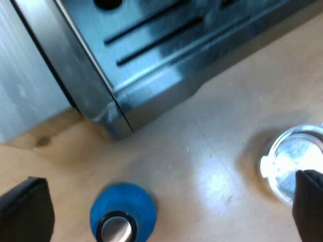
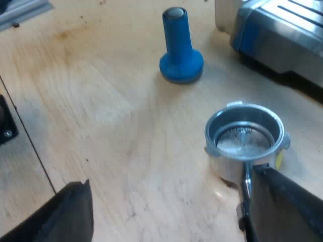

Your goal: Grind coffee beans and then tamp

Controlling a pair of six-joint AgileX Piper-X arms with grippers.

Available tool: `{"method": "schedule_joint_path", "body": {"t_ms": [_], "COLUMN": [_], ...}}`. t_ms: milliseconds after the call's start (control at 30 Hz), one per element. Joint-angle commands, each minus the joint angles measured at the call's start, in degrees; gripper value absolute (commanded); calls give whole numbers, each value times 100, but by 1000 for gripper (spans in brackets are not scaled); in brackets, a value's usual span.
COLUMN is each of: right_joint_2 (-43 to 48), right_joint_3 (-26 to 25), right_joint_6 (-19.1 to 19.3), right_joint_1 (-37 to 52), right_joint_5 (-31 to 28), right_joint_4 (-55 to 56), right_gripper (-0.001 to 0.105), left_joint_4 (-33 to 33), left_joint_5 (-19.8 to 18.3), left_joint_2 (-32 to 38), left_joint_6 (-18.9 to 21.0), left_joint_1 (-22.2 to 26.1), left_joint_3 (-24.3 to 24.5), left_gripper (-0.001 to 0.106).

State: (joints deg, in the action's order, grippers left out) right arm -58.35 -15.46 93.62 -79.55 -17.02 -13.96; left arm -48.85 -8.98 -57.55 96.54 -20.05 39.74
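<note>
1. The holder (image 2: 245, 138) lies loose on the table (image 2: 101, 91) near the machine (image 1: 151, 55), looking empty; the tamper (image 2: 180, 50) stands near the machine too.
2. Left claw (image 1: 166, 206) and right claw (image 2: 176, 206) both gape, holding nothing.
3. A skewed grab could spin the holder away from the machine.

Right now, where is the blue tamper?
In the right wrist view the blue tamper stands upright on the wooden table, near the espresso machine and apart from the metal holder, beneath my left gripper.
</note>
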Motion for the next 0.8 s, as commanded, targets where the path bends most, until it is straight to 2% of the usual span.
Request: {"method": "schedule_joint_path", "body": {"t_ms": [33, 133, 200, 300, 367, 533, 633, 800], "right_joint_2": [62, 62, 62, 50, 50, 38, 38, 38], "right_joint_3": [-224, -347, -584, -925, -1233, -1619, -2320, -3126], "right_joint_6": [99, 132, 76, 33, 34, 34, 23, -538], "right_joint_1": [-10, -10, -10, -10, -10, -10, 6, 324], "right_joint_5": [77, 77, 77, 123, 138, 173, 171, 184], "right_joint_4": [-27, 13, 422, 1141, 1748, 2356, 3109, 4101], "right_gripper": [66, 66, 66, 66, 66, 66, 66, 66], "left_joint_4": [-181, -328, -462, -566, -650, -848, -940, -825], "left_joint_5": [136, 306, 325, 325, 325, 325, 325, 325], "left_joint_2": [1389, 1810, 2335, 2755, 2942, 3268, 3367, 3364], "left_joint_6": [54, 54, 74, 101, 101, 101, 101, 90], "left_joint_1": [-6, -6, -6, -6, -6, -6, -6, -6], "left_joint_3": [124, 124, 124, 124, 124, 204, 417, 719], "left_gripper": [98, 98, 98, 98, 98, 98, 98, 98]}}
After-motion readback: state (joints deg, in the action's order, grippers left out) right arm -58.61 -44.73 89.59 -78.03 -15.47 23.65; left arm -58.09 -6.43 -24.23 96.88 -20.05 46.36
